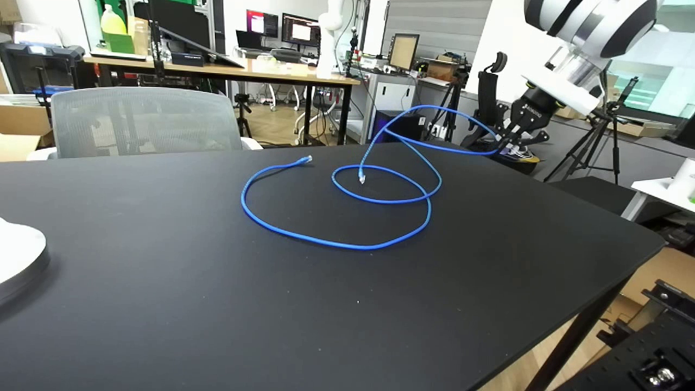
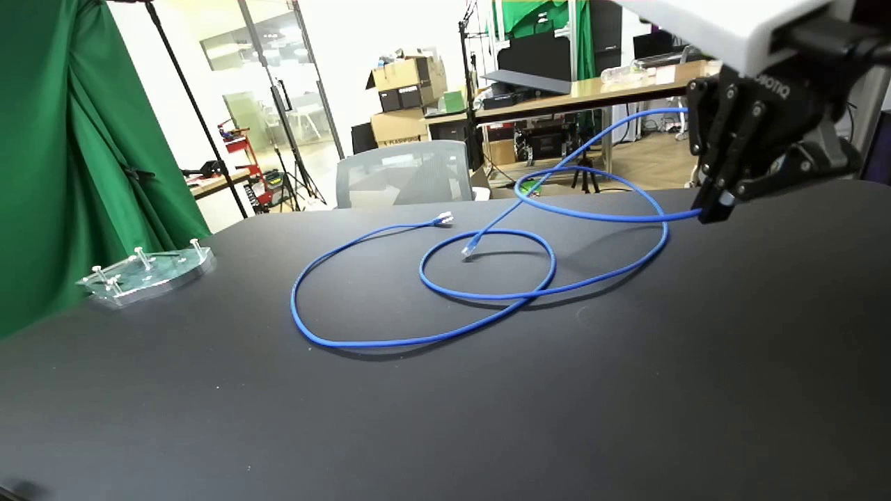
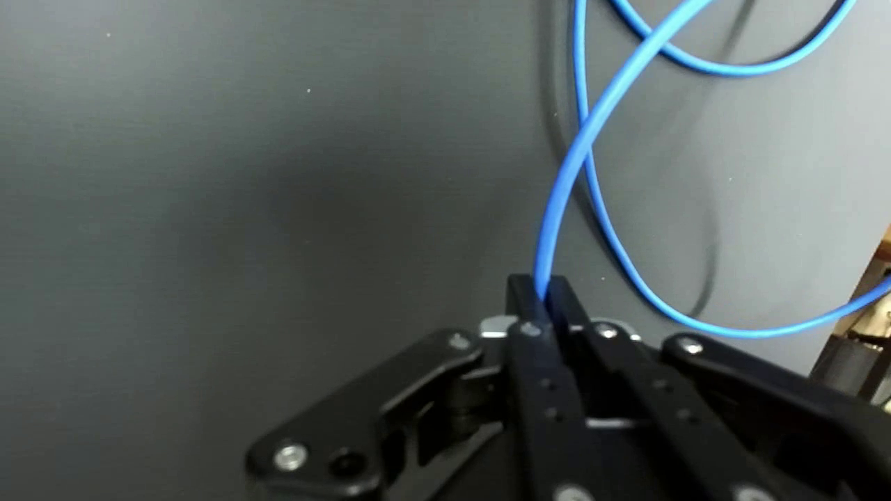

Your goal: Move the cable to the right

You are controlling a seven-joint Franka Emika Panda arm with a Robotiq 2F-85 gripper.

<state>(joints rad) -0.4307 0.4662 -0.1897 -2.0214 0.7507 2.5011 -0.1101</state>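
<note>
The bright blue cable [image 1: 380, 201] lies in loose loops on the black table, with part of it lifted at the right in both exterior views [image 2: 487, 297]. One clear-ended connector lies at the left end; the other hangs over or near the middle loop. My gripper [image 1: 503, 142] is at the right, above the table, and also shows in an exterior view [image 2: 713, 205]. In the wrist view the gripper [image 3: 539, 284] is shut on the cable [image 3: 572, 161], which runs up from between the fingertips. The stretch inside the fingers is hidden.
The black table [image 1: 228, 309] has its edge and a leg at the right. A clear plate with bolts [image 2: 150, 275] stands at the table's left. A white rounded object [image 1: 20, 252] sits at the left frame edge. A grey mesh chair [image 1: 146, 120] stands behind the table.
</note>
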